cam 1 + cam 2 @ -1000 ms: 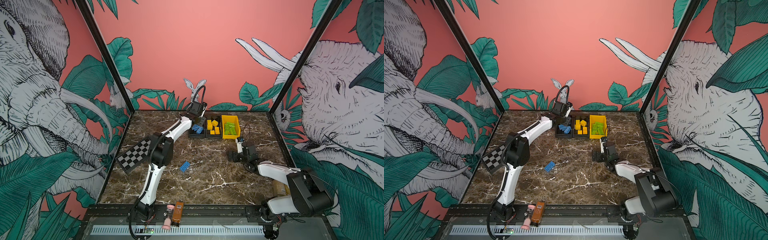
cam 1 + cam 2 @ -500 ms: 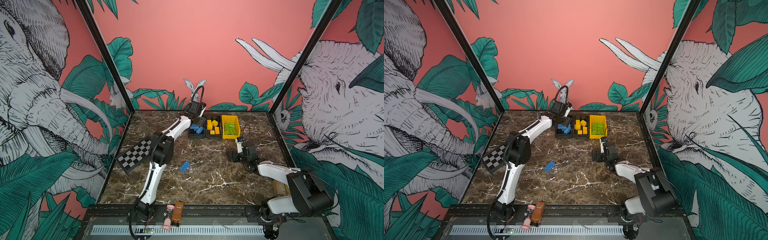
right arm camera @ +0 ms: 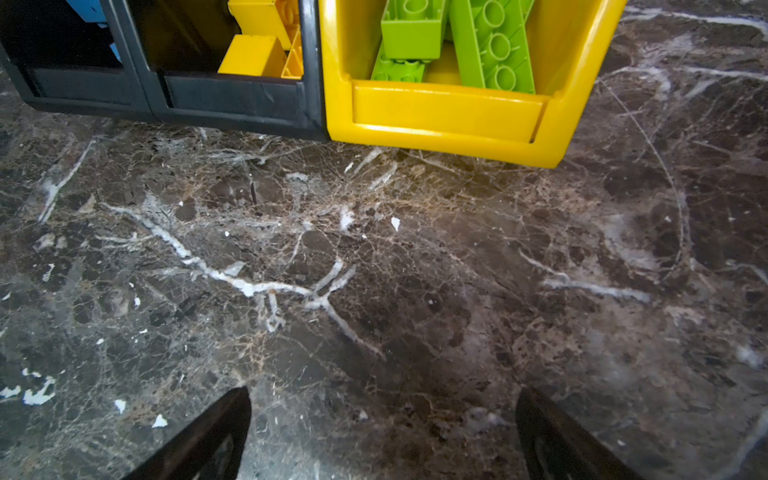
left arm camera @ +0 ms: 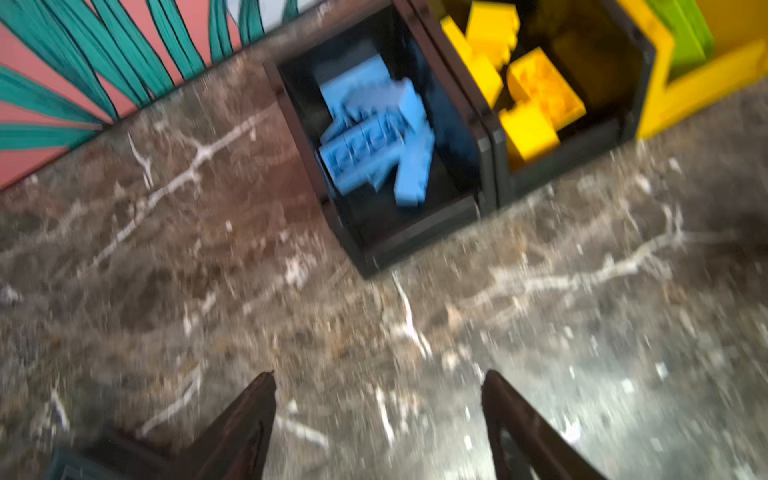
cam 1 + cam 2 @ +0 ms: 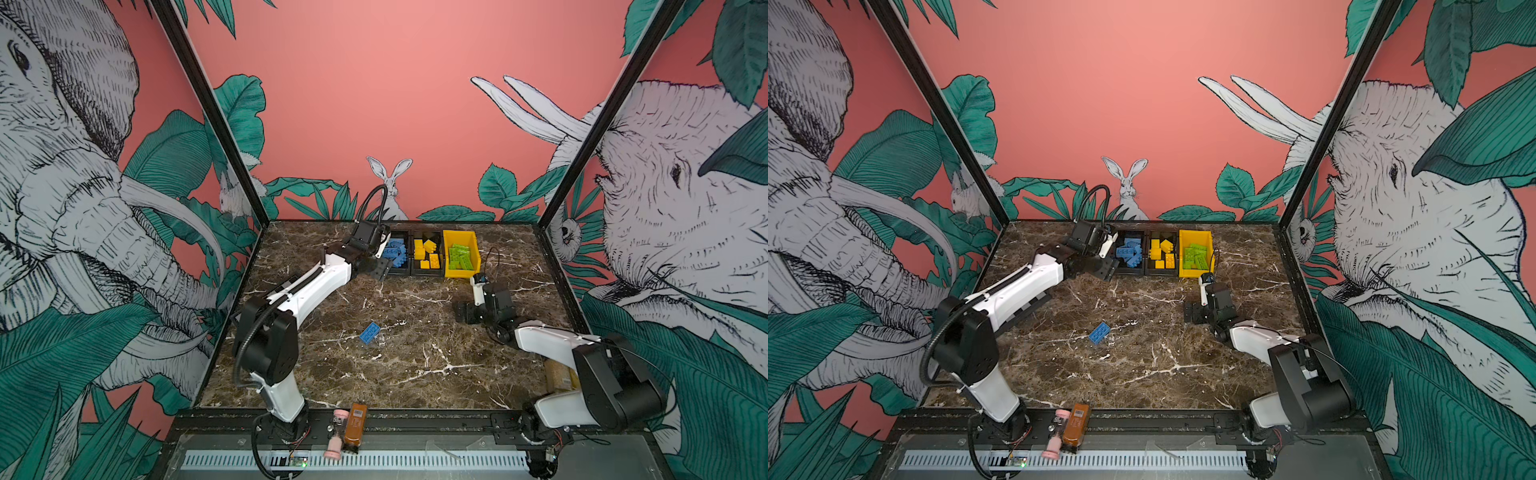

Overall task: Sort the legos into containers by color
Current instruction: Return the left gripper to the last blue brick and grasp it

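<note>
Left end effector (image 4: pixel 379 374) backed off, apart like right end effector (image 3: pixel 383 390); stray blue lego (image 5: pixel 370 332) lies diagonal.

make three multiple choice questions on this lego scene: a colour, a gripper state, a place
1. The yellow plastic bin holds studded plastic bricks of which colour? A blue B lime green C red
2. The left gripper is A open and empty B shut on a brick C out of view
3. The loose blue studded plastic brick lies A in the yellow bin B in the left gripper C on the brown marble tabletop
Answers: 1 B, green bricks fill it; 2 A, its jaws stand apart with nothing between; 3 C, it lies alone mid-table.
</note>
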